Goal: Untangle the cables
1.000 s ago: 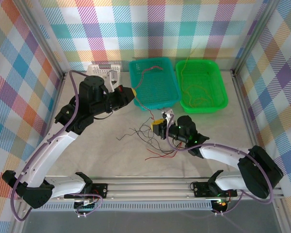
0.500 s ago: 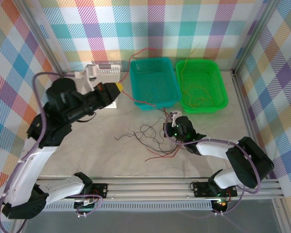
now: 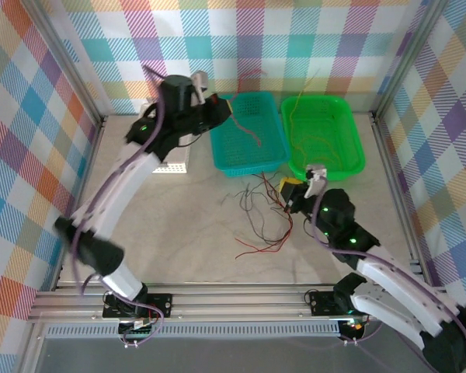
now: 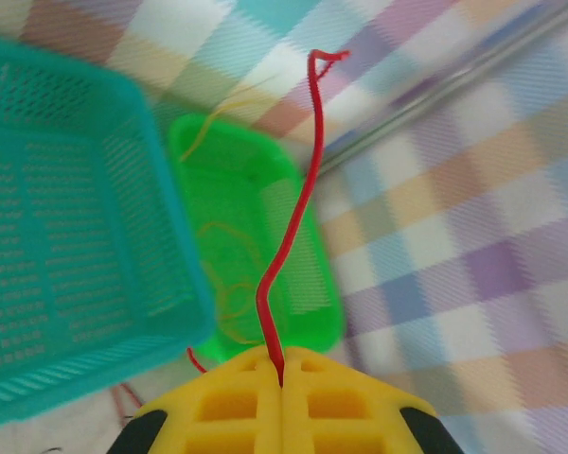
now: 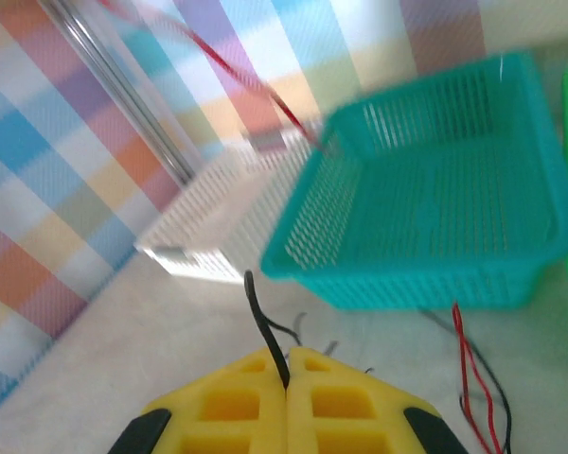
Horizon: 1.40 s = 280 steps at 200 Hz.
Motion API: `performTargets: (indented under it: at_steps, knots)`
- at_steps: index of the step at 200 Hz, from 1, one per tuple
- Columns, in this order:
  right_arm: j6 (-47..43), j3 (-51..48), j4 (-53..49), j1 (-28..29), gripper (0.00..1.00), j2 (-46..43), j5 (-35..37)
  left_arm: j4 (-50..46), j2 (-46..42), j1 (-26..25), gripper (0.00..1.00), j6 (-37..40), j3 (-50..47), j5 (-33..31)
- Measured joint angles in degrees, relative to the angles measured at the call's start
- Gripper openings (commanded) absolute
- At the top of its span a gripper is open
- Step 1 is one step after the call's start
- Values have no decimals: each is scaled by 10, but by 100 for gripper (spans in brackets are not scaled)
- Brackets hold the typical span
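The left gripper (image 4: 282,374) is reaching to the far side of the table (image 3: 179,233), up by the teal basket's (image 3: 248,167) far-left corner. Its yellow fingers are pressing flat together, no gap between them, and they are pinching a red cable (image 4: 293,218). One end of that cable is sticking up past the fingertips toward the checked wall. In the top view the rest is trailing down over the teal basket, though I cannot tell where it ends.

The right gripper (image 5: 286,374) is hanging just in front of the green basket's (image 3: 357,148) near-left corner. Its fingers are also squeezing fully closed, and they are gripping a black cable (image 5: 263,326), whose short stub is curling up out of the seam between them.

The tangle (image 3: 262,211) of thin black and red cables is lying on the table's middle, just in front of the teal basket and right beside the right gripper. A loose red strand (image 3: 256,247) is stretching out from it toward the table's near edge. I cannot follow which strands are joining the gripped ones.

Some yellow cables (image 3: 318,148) are lying inside the green basket, one poking up over its far rim. A white basket (image 3: 171,165) is sitting at the far left, just beside the teal one, partly behind the left arm.
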Motion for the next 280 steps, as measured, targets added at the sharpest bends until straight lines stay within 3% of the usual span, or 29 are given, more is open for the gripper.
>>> performTargets:
  at_steps: [34,61,77,113,198,216,236,257,262,280]
  knots:
    - [-29,82,-83,0,0,-57,-5,-28,191,12,0,24,151,-9]
    - [-49,143,-132,0,0,-46,-23,-63,315,14,0,34,298,-14]
    - [-60,176,-156,0,0,-33,-35,-74,357,14,0,36,335,-21]
    - [-87,246,-189,0,0,-12,-49,-108,402,14,0,41,335,-45]
    - [-133,374,-211,0,0,23,-70,-78,404,20,0,47,189,-77]
    - [-135,389,-211,0,0,37,-78,-76,404,25,21,48,187,-72]
    - [-136,391,-212,0,0,49,-85,-70,403,31,56,49,187,-61]
    - [-136,391,-213,0,0,58,-86,-66,398,36,85,50,187,-43]
    - [-136,391,-215,0,0,61,-87,-66,394,36,98,54,187,-38]
    - [-136,391,-218,0,0,65,-89,-66,372,36,100,51,187,-14]
